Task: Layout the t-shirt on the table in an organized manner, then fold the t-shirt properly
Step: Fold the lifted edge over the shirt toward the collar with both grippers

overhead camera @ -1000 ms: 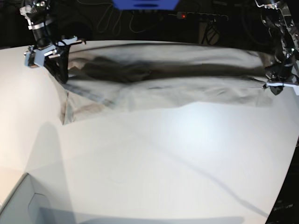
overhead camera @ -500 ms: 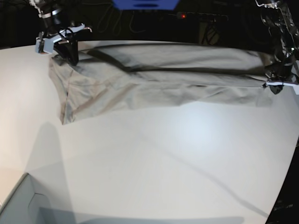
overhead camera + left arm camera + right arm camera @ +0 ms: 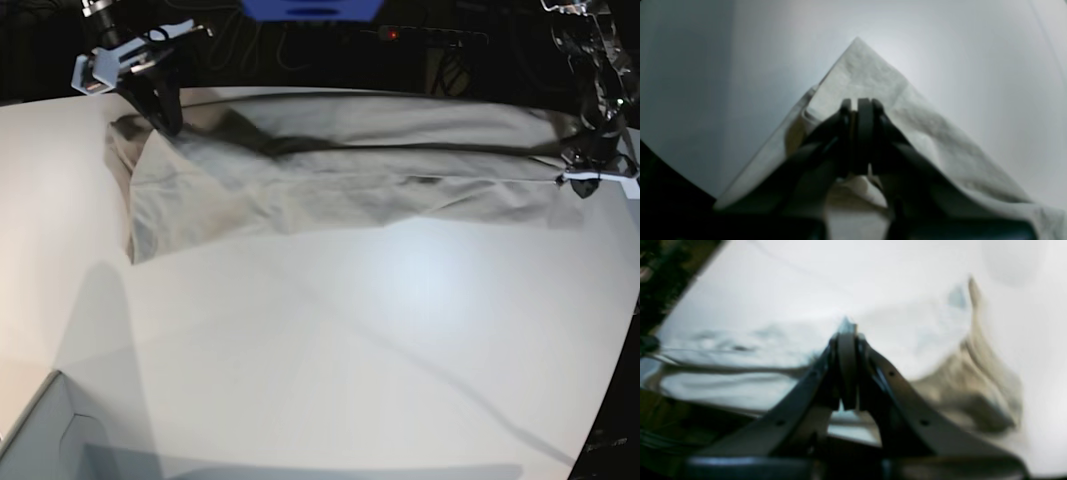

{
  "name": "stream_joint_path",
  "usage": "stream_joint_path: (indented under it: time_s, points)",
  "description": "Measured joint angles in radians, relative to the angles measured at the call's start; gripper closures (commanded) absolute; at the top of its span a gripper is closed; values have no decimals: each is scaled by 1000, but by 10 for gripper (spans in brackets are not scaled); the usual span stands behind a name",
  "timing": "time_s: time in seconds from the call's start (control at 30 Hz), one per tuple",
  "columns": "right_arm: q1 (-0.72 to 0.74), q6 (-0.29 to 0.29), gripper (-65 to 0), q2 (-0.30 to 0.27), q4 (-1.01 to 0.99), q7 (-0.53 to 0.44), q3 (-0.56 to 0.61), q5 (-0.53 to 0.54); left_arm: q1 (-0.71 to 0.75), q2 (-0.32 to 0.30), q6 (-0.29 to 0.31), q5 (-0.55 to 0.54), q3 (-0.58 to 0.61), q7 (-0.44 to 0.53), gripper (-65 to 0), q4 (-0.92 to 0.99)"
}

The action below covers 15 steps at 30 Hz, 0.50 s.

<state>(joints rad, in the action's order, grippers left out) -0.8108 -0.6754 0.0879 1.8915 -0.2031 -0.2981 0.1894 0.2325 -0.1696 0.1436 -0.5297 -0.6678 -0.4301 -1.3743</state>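
my left gripper [image 3: 860, 101] and right gripper [image 3: 846, 336] are both pinched tight on the t-shirt [image 3: 330, 175], stretched across the table [image 3: 350, 330].

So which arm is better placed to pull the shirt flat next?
Probably the right end effector: shut on the t-shirt at the rumpled, folded-over end. The left end effector grips the end already drawn straight.

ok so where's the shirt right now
In the base view the shirt lies stretched across the far side of the table, pinched at its left end by the right gripper and at its right end by the left gripper.
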Motion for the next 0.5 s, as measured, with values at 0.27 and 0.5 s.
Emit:
stream_joint_path:
  time_s: [0.27, 0.5]
  points:
    - [6, 0, 0, -27, -55, -4, 45, 2, -1, -2, 0, 2, 0, 0, 0, 0]
    - [84, 0, 0, -60, -211, -2, -9, -1, -1, -2, 0, 2, -1, 0, 0, 0]
